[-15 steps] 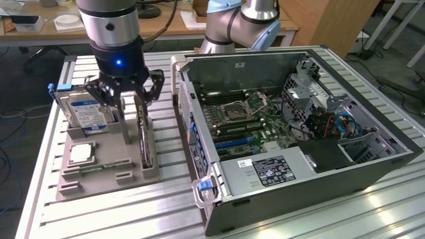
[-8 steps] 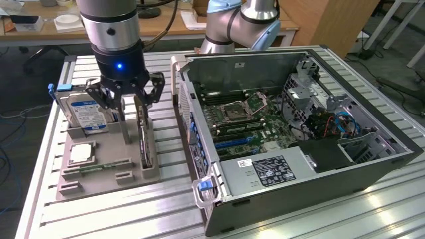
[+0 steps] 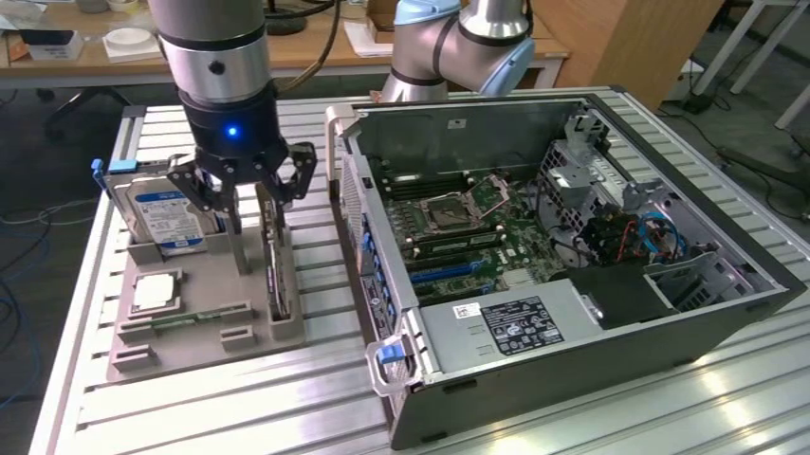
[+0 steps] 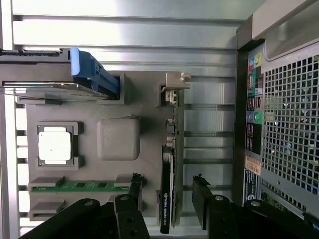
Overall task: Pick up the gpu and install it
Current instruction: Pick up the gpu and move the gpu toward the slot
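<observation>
Over the tray [image 3: 190, 334], nine o'clock of the case [image 3: 633, 332], gripper [image 3: 253, 199] hangs released, jaws astride the gpu [image 4: 167, 194], stood on edge in its slot for pinching.

Worktable [image 3: 708, 398]: slotted aluminium profile, silver-grey, spans the foreground; bright glare patch at five o'clock in the exterior view.
Wooden desk [image 3: 114, 64]: light timber, at eleven o'clock, behind the worktable.
Wooden panel [image 3: 633, 38]: tan, upright, at one o'clock.
Floor [image 3: 38, 161]: dark grey, at nine o'clock, blue cable [image 3: 13, 322] lying on it; more floor at two o'clock beneath white furniture legs [image 3: 760, 38].
</observation>
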Tool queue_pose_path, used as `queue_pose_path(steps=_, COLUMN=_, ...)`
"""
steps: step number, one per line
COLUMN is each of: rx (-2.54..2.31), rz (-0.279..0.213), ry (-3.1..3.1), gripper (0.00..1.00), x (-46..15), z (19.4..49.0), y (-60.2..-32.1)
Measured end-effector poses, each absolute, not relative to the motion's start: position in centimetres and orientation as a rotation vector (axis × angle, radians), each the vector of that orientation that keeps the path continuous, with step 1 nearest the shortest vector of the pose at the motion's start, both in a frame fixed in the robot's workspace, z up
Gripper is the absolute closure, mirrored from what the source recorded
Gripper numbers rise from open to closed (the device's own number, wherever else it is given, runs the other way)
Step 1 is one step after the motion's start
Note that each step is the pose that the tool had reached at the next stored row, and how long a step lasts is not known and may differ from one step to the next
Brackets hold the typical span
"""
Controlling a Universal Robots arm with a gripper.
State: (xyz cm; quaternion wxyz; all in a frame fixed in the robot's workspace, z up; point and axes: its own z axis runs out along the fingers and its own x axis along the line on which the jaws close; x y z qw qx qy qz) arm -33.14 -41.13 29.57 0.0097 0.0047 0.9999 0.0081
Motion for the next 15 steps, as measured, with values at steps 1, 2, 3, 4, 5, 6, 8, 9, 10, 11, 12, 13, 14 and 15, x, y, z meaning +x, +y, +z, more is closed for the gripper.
queue_pose_path(steps=1, rx=0.015, rz=0.025, ry=3.122, gripper=0.47, x=-33.1, z=29.5, y=-41.1)
queue_pose_path(steps=2, rx=0.015, rz=0.025, ry=3.122, gripper=0.47, x=-33.1, z=29.4, y=-41.1)
queue_pose_path(steps=3, rx=0.016, rz=0.025, ry=3.122, gripper=0.47, x=-33.1, z=29.3, y=-41.1)
queue_pose_path(steps=4, rx=0.016, rz=0.025, ry=3.122, gripper=0.47, x=-33.1, z=29.1, y=-41.2)
queue_pose_path(steps=5, rx=0.018, rz=0.025, ry=3.122, gripper=0.47, x=-33.1, z=29.0, y=-41.2)
queue_pose_path(steps=6, rx=0.021, rz=0.025, ry=3.122, gripper=0.47, x=-33.1, z=28.9, y=-41.2)
queue_pose_path(steps=8, rx=0.026, rz=0.025, ry=3.122, gripper=0.47, x=-33.1, z=28.6, y=-41.2)
queue_pose_path(steps=9, rx=0.029, rz=0.025, ry=3.122, gripper=0.47, x=-33.1, z=28.5, y=-41.2)
queue_pose_path(steps=10, rx=0.037, rz=0.025, ry=3.122, gripper=0.47, x=-33.1, z=28.4, y=-41.3)
queue_pose_path(steps=11, rx=0.05, rz=0.025, ry=3.121, gripper=0.47, x=-33.1, z=28.4, y=-41.3)
queue_pose_path(steps=12, rx=0.061, rz=0.025, ry=3.121, gripper=0.47, x=-33.1, z=28.3, y=-41.3)
queue_pose_path(steps=13, rx=0.066, rz=0.025, ry=3.121, gripper=0.47, x=-33.1, z=28.2, y=-41.3)
queue_pose_path(steps=14, rx=0.067, rz=0.025, ry=3.121, gripper=0.47, x=-33.1, z=28.1, y=-41.3)
queue_pose_path(steps=15, rx=0.067, rz=0.025, ry=3.121, gripper=0.47, x=-33.1, z=28.0, y=-41.3)
